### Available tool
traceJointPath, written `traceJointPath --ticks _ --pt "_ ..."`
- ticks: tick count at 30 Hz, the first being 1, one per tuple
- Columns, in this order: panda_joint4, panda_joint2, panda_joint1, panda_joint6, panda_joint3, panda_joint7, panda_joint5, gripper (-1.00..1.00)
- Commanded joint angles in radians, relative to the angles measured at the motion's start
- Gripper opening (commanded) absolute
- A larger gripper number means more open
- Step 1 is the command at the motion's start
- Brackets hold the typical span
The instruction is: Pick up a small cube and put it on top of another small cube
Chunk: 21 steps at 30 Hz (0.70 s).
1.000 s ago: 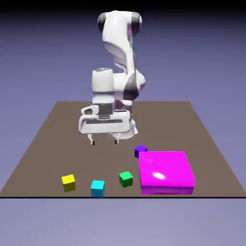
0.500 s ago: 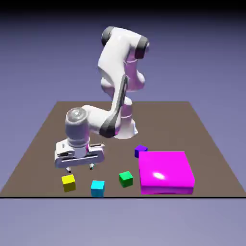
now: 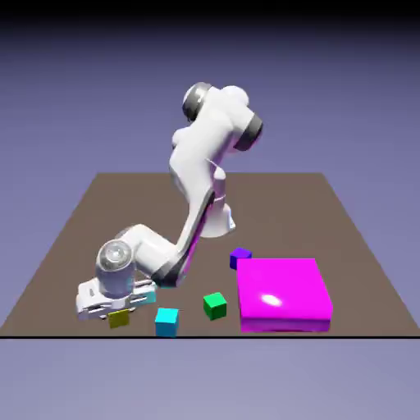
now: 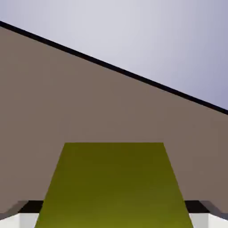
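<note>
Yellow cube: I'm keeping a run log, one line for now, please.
hand around yellow cube | fingertips at both sides | cube on table | not stacked

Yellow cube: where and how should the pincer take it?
Grip the yellow cube by two opposite upright side faces, coming straight down from above. Its sides are flat and parallel, its top is bare, and it sits flat on the table. The pincer is already over it, with a fingertip beside each of two opposite faces, so the present angle looks right.
</note>
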Motion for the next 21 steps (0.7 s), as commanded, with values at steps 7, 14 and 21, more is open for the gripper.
traceJointPath --ticks 7,14,21 --pt "-0.062 -0.23 0.076 -0.032 0.142 0.071 -0.281 -1.0" --pt "-0.134 -0.22 0.058 0.103 0.232 0.085 -0.355 -1.0" --pt "-0.09 -0.307 0.098 -0.027 0.206 0.095 -0.383 1.0"
